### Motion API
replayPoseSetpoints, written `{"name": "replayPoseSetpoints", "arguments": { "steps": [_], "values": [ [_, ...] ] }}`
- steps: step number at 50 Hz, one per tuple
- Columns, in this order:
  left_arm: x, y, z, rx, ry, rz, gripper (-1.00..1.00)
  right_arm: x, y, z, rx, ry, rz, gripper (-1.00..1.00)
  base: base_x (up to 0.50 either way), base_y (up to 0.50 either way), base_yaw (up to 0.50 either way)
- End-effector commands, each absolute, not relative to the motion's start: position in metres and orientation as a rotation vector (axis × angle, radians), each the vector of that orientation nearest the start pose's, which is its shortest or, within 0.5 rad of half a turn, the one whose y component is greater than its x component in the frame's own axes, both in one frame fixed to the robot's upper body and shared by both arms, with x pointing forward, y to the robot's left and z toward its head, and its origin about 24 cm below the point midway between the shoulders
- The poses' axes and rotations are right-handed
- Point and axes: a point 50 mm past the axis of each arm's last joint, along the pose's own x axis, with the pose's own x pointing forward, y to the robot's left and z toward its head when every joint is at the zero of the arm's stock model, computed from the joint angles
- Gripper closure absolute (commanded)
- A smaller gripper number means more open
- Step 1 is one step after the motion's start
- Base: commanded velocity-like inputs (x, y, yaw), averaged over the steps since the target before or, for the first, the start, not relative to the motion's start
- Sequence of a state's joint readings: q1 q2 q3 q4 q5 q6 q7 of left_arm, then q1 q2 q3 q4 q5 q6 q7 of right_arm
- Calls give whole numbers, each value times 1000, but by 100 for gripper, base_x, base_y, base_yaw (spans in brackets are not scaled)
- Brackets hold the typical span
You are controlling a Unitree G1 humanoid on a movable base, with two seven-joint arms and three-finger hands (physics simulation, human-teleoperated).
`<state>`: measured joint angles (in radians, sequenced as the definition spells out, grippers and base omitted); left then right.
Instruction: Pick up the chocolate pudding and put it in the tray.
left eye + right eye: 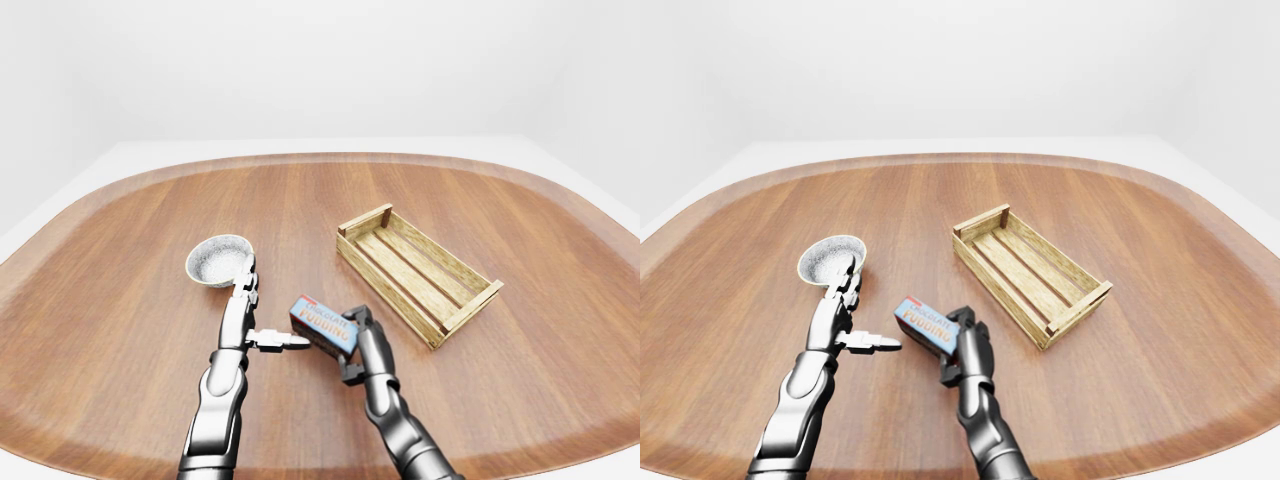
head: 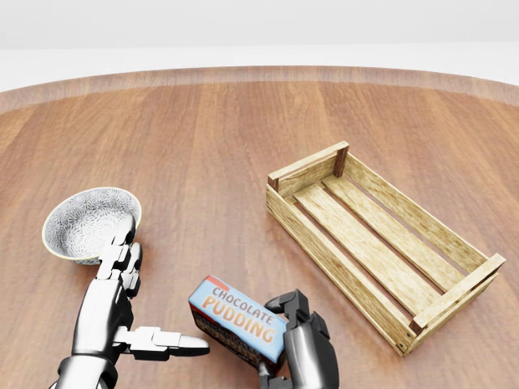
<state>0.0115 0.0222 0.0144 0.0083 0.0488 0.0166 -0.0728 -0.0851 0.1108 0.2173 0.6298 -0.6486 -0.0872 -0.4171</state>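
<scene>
A broad, rounded wooden worktop [image 1: 150,250] fills the scene beneath pale, bare walls; low in the head view, the robot's dark right hand [image 2: 293,328] grasps the chocolate pudding [image 2: 239,320], its fingers closed round the right-hand end of the box; the blue carton, red at its top left corner and lettered in orange and white, tilts with its left end higher and appears held just clear of the wood, though whether its underside touches cannot be told. To its left, the silver left hand [image 2: 122,304] is released; its two long fingers [image 2: 122,251] stretch flat toward the top of the view while the thumb points right toward the carton, its tip just short of the box and apart from it. Beyond those fingertips, toward the upper left, stands a small speckled white bowl [image 2: 85,223] with a pale rim, the fingertips reaching its near edge; whether they touch it cannot be told. Well to the right of both hands lies the tray [image 2: 316,243], a slatted crate of light wood, set slantwise with one short end toward the top of the view and the other toward the lower right; its floor of three long boards shows bare between the low side walls.
</scene>
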Motion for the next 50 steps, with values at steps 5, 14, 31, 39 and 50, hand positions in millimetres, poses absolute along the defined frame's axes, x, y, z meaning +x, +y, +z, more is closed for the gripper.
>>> {"name": "replayPoseSetpoints", "arguments": {
  "steps": [5, 14, 31, 39, 50],
  "values": [
    [251, 154, 36, 35, 44, -67, -100, 235, -83, -34, -582, 130, -27, 100, 0, 0, 0],
    [251, 153, 35, 36, 44, -68, -100, 235, -83, -21, -552, 80, -45, 100, 0, 0, 0],
    [251, 153, 35, 36, 46, -67, -100, 239, -77, 19, -372, -44, 2, 100, 0, 0, 0],
    [251, 154, 35, 37, 47, -66, -100, 242, -77, 30, -363, -88, 8, 100, 0, 0, 0],
    [252, 154, 34, 35, 50, -63, -100, 249, -79, 45, -346, -140, 14, 100, 0, 0, 0]
  ]
}}
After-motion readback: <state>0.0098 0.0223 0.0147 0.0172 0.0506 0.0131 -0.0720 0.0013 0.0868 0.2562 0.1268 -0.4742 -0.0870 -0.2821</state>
